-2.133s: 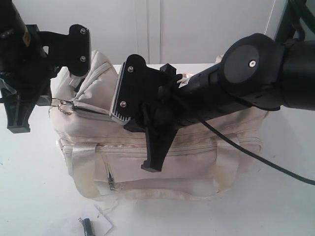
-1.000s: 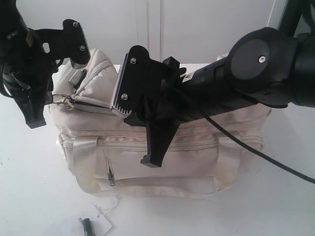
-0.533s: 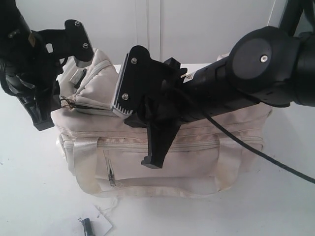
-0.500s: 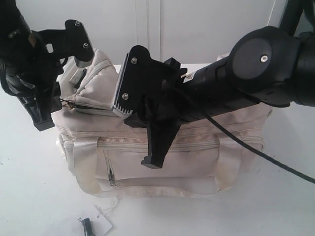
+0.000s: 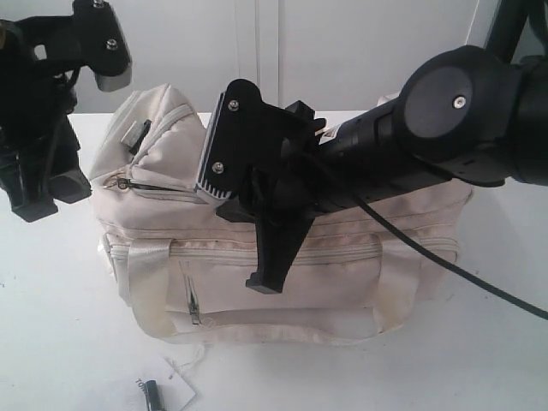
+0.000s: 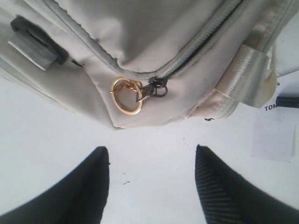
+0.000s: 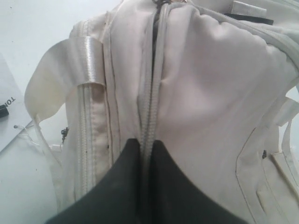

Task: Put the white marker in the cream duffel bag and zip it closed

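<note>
The cream duffel bag [image 5: 334,295] sits upright on the white table, its curved zip drawn shut. The gold ring zip pull [image 6: 126,94] hangs loose at the bag's left end [image 5: 124,182]. My left gripper [image 5: 53,199] hangs open just left of the bag, over bare table in the left wrist view [image 6: 152,148], touching nothing. My right gripper [image 5: 262,287] presses on the bag's top. In the right wrist view [image 7: 145,141] it is shut on the raised zip seam [image 7: 156,70]. No white marker shows in any view.
A white printed paper tag [image 5: 175,390] lies on the table in front of the bag, with a small dark stub [image 5: 151,396] on it that I cannot identify. The bag's shiny strap handle [image 7: 86,56] sticks out sideways. A white wall stands behind.
My left gripper was at the zip pull, tugging the bag's left end. It has let go and moved up and left, and the bag's end has settled. The right arm has stayed put.
</note>
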